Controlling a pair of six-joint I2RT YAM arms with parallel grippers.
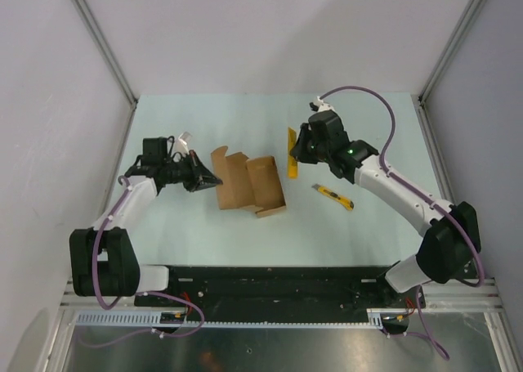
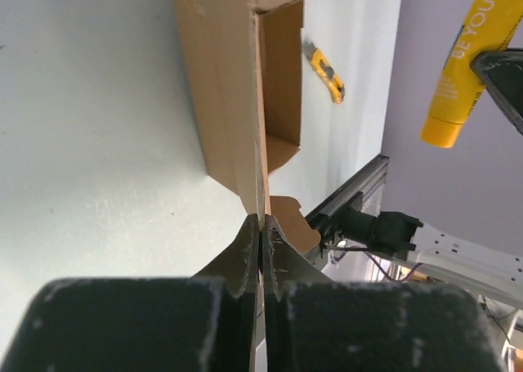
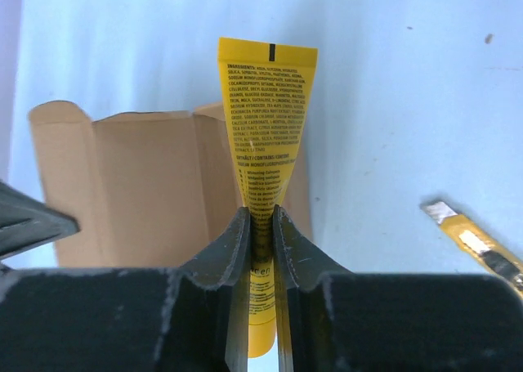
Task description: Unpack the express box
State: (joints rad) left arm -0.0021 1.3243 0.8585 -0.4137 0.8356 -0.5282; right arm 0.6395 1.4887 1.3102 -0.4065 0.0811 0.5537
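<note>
The express box [image 1: 249, 184] is an open brown carton with spread flaps lying mid-table. My left gripper [image 1: 208, 178] is shut on the edge of its left wall; the left wrist view shows the thin cardboard [image 2: 237, 102] pinched between the closed tips [image 2: 261, 225]. My right gripper [image 1: 296, 151] is shut on a yellow tube [image 1: 292, 161] and holds it just right of the box, off the table. In the right wrist view the tube [image 3: 265, 118] runs out from between the gripper's tips [image 3: 261, 217], with the box [image 3: 139, 184] behind it.
A yellow-and-black utility knife [image 1: 335, 197] lies on the table right of the box, near the right arm. It also shows in the left wrist view [image 2: 325, 71] and the right wrist view [image 3: 478, 245]. Grey walls enclose the table on three sides.
</note>
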